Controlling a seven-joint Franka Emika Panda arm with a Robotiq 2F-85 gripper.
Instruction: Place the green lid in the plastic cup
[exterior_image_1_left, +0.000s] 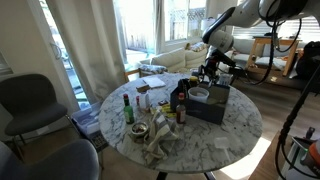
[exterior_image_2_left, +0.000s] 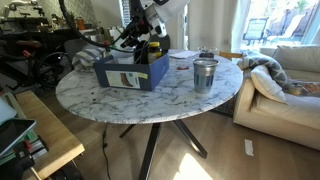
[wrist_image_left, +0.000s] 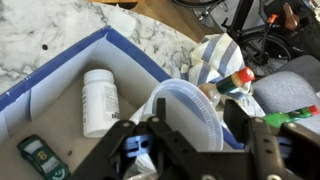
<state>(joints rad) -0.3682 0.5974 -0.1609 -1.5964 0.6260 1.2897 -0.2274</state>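
The counter (exterior_image_2_left: 190, 105) looks like polished white stone with grey veins, glossy where light strikes it. The box (exterior_image_2_left: 130, 72) is matt blue card, white inside. In the wrist view the cup (wrist_image_left: 186, 106) is clear, smooth plastic. At its nine o'clock lies a matt white plastic bottle (wrist_image_left: 99, 100) with a paper label, and at one o'clock striped cloth (wrist_image_left: 212, 55). The tumbler (exterior_image_2_left: 205, 73) is dull brushed metal.
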